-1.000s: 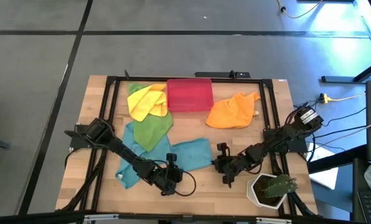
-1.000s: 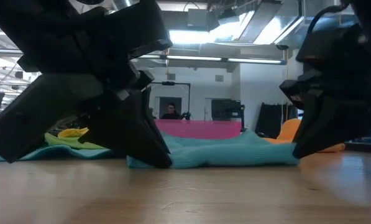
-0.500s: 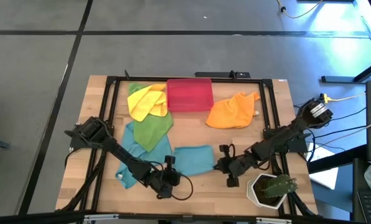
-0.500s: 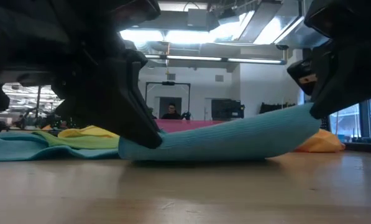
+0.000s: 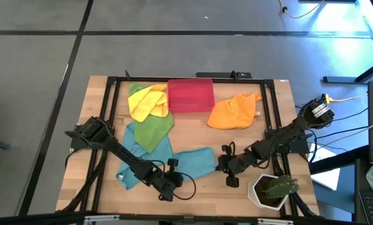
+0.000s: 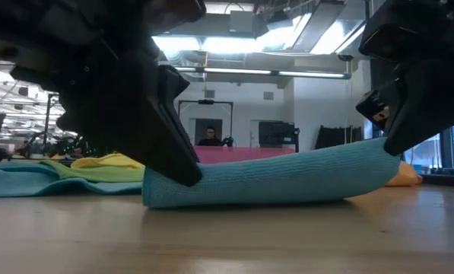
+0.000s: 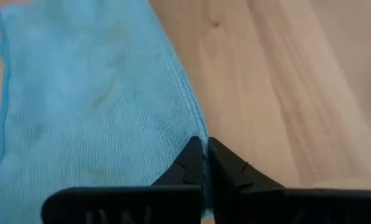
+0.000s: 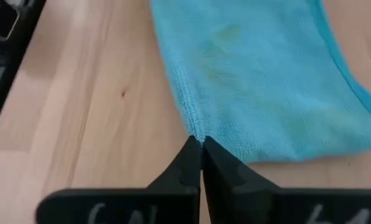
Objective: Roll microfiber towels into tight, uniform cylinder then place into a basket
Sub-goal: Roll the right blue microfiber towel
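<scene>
Left gripper (image 5: 172, 166) and right gripper (image 5: 223, 162) are each pinching, fingers closed, an opposite near corner of the teal towel (image 5: 195, 162) stretching between them.

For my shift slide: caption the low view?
Both grippers, left and right, pinch a teal towel by its ends.

The scene is evenly lit from above; ceiling lights (image 6: 234, 42) glare in the low view, where foreground arms are silhouetted.
</scene>
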Robot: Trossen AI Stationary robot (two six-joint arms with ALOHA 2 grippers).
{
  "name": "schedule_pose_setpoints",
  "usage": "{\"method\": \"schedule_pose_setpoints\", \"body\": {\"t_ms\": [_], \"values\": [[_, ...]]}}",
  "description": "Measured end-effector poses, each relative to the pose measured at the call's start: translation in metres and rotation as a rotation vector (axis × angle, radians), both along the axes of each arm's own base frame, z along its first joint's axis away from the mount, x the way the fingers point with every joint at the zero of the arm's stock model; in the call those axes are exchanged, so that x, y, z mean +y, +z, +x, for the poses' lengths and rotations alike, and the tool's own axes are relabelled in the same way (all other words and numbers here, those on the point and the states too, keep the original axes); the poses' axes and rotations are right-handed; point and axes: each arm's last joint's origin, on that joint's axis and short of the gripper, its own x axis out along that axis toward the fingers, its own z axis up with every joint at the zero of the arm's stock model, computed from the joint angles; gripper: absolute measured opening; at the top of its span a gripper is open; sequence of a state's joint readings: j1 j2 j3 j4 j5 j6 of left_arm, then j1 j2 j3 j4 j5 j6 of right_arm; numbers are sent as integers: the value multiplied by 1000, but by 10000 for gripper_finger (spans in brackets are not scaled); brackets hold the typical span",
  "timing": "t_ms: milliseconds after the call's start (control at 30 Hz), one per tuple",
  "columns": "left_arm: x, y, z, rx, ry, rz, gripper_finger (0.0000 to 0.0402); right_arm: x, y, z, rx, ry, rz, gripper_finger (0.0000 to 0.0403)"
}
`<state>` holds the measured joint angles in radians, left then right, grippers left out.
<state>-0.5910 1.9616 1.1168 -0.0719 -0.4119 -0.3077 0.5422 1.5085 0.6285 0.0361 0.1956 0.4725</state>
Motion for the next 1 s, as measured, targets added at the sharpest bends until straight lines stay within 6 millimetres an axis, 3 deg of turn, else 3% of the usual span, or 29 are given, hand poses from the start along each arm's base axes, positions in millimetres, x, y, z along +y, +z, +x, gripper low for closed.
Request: {"method": "schedule_pose_setpoints", "body": {"t_ms": [467, 733, 1000], "values": [[0, 32, -1, -58, -13, -151, 0, 2, 1, 1, 32, 6, 127, 4], [25, 16, 2, -10, 16, -175, 0, -16, -2, 9, 1, -182, 59, 4], [40, -7, -9, -100, 44, -298, 0, -21, -20, 14, 93, -152, 55, 4]]}}
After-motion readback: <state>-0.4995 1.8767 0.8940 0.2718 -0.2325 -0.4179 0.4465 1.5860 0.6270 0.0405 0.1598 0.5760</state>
